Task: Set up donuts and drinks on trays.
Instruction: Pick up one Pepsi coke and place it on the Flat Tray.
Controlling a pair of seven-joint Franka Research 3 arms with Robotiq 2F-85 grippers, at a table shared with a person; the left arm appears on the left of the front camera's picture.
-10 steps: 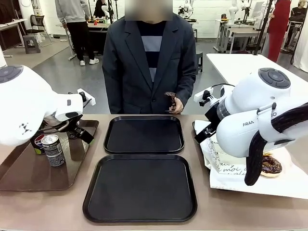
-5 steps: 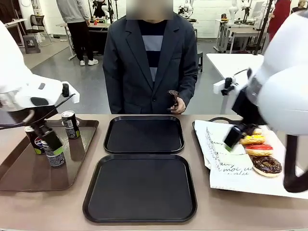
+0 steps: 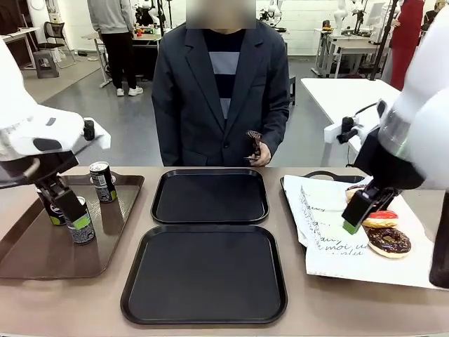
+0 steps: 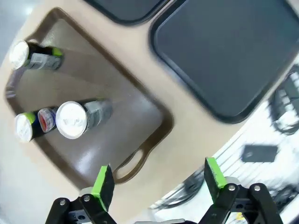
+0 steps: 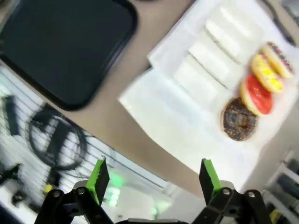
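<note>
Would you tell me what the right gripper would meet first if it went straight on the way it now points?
Probably the bare white paper beside the chocolate donut, not the donut itself. The right gripper is open and aimed there, though depth is unclear.

White paper (image 3: 330, 247): black script, partly "moi, ou"; print on cans (image 3: 103, 181) illegible
</note>
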